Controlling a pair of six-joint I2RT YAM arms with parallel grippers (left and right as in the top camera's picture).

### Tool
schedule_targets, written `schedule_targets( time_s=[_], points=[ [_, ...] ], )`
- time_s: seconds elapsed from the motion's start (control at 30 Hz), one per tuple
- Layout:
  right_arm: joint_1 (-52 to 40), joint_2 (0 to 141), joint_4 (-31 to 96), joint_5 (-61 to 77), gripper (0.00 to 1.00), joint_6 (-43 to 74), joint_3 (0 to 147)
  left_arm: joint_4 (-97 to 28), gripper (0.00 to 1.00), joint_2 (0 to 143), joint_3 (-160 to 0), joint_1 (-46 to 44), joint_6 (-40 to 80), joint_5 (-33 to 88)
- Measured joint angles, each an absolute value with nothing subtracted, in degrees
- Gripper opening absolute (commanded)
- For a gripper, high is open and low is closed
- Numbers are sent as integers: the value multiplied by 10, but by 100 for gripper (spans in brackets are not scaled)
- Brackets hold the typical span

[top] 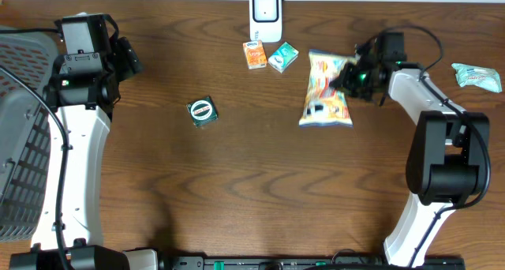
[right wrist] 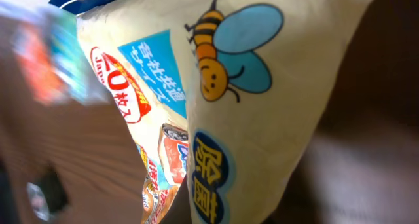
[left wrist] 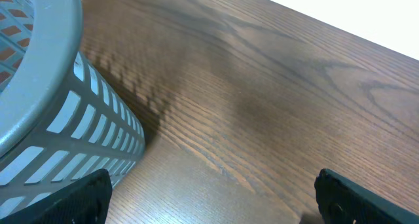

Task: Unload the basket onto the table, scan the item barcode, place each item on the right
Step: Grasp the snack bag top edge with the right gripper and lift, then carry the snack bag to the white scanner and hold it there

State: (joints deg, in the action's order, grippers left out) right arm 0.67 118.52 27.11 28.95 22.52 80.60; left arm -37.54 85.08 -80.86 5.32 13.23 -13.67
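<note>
Right gripper (top: 346, 79) clenched on the edge of the pack of wipes, which lies on the table near the scanner (top: 265, 7). Left gripper (top: 129, 58) wide, empty. Grab looks done; lift and scan remain.

A dark wooden counter (top: 237, 183) with the right arm's tool (top: 348, 78) clamped on the right edge of a yellow pack of wipes, right of centre. A white scanner (top: 265, 16) stands at the far edge, and a small orange box (top: 253, 54) and a teal packet (top: 282, 58) sit side by side just in front of it. A dark green packet (top: 202, 111) lies alone left of centre, a pale green one (top: 476, 76) at far right. The left arm's tool (top: 129, 58) hangs near a grey basket (top: 20, 144).
</note>
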Motion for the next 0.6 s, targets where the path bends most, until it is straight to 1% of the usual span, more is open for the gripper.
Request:
schedule_targets(
  time_s=[0.07,0.17,0.27,0.43,0.6],
  points=[
    [11,1182,246,301,1,237,827,-375,98,851,-809,53,132,-137],
    [12,1178,170,313,1,270,858,-375,98,851,-809,53,132,-137],
    [-1,1169,67,318,1,316,875,-375,98,851,-809,53,132,-137],
    [-61,1163,-44,277,1,397,881,-375,98,851,-809,53,132,-137],
    [-115,1164,-113,228,1,450,881,-375,98,851,-809,53,132,-137]
  ],
)
